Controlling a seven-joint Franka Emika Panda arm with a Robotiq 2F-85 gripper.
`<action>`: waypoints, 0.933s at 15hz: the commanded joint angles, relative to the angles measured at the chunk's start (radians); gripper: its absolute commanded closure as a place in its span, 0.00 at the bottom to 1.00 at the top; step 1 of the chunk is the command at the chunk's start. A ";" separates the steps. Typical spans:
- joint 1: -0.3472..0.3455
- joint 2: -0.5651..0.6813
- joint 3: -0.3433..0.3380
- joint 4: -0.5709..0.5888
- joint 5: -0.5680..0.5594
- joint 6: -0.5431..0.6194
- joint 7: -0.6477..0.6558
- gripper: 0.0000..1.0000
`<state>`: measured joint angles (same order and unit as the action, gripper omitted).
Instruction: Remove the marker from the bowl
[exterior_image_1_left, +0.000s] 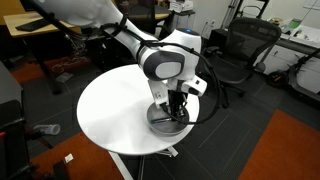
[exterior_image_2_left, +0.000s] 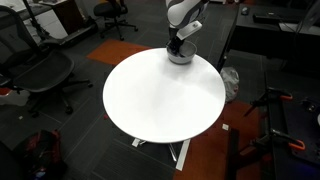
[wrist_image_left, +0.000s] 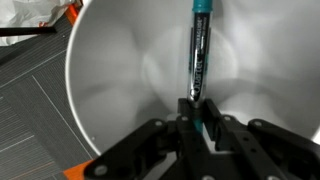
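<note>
The grey bowl (wrist_image_left: 110, 70) fills the wrist view. It stands near the edge of the round white table in both exterior views (exterior_image_1_left: 160, 121) (exterior_image_2_left: 181, 58). The marker (wrist_image_left: 197, 55) has a dark barrel and a teal far end. It runs from between my fingers toward the bowl's far wall. My gripper (wrist_image_left: 197, 108) is down inside the bowl, its two fingers closed against the near end of the marker. In the second exterior view my gripper (exterior_image_1_left: 176, 108) (exterior_image_2_left: 179, 45) hides the marker.
The round white table (exterior_image_1_left: 110, 110) (exterior_image_2_left: 160, 95) stands on a pedestal. Office chairs (exterior_image_1_left: 235, 50) (exterior_image_2_left: 40, 70) and desks stand around it. In the wrist view, grey carpet tiles (wrist_image_left: 30, 120) and orange floor show beyond the bowl's rim.
</note>
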<state>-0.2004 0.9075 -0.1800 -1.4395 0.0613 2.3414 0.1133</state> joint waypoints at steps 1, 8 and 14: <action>0.027 -0.080 -0.018 -0.063 -0.018 -0.035 0.064 0.95; 0.079 -0.244 -0.037 -0.223 -0.053 -0.063 0.117 0.95; 0.130 -0.422 -0.025 -0.433 -0.092 -0.033 0.144 0.95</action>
<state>-0.1025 0.6100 -0.2066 -1.7234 -0.0021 2.2947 0.2244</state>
